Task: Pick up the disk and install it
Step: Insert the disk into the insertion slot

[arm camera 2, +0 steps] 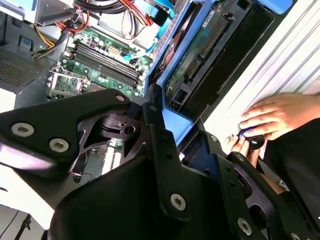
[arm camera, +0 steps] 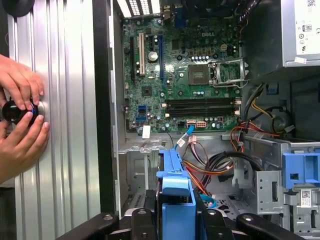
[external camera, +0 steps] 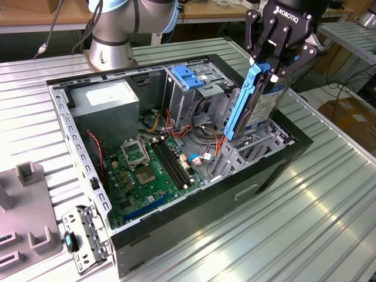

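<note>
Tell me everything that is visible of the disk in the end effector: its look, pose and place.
The disk is a flat silver-metal hard drive framed by blue plastic rails; the second wrist view shows its green circuit-board underside. The end effector is shut on its upper end and holds it nearly upright, slightly tilted, over the open computer case at the exterior view's right. Its lower end reaches down toward the metal drive bay; whether it touches there I cannot tell.

Open black computer case (external camera: 176,226) on a ribbed metal table (external camera: 305,223), green motherboard (external camera: 147,179) inside near a grey power-supply box (external camera: 111,106).
</note>
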{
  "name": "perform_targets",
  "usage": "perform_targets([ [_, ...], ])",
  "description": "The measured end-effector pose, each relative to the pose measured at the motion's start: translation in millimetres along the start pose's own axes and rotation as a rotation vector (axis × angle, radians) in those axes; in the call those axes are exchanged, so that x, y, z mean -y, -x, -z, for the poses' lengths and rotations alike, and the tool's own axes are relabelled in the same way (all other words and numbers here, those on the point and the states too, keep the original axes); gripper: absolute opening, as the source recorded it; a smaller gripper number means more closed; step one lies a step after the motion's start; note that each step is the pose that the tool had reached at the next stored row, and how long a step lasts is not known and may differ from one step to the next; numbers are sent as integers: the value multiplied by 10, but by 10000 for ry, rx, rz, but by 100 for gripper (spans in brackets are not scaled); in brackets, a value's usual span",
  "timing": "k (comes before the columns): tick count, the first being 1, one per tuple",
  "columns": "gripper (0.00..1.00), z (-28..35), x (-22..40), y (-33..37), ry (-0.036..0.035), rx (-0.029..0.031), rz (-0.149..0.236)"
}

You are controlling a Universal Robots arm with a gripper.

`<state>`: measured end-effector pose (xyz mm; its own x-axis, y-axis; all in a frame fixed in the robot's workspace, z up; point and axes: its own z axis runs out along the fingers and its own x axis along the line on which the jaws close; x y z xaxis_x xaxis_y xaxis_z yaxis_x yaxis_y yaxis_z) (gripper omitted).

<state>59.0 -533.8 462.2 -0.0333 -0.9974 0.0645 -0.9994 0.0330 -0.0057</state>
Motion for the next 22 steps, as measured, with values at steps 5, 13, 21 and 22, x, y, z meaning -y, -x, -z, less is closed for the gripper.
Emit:
perform_targets([
  [5,37,-8,39,-5,-2,9,31],
  [13,37,-31,61,-39,-4,11,62],
  [21,37,-71,64,-78,-18,9,290],
  [22,37,-72,65,-78,-18,7,291],
])
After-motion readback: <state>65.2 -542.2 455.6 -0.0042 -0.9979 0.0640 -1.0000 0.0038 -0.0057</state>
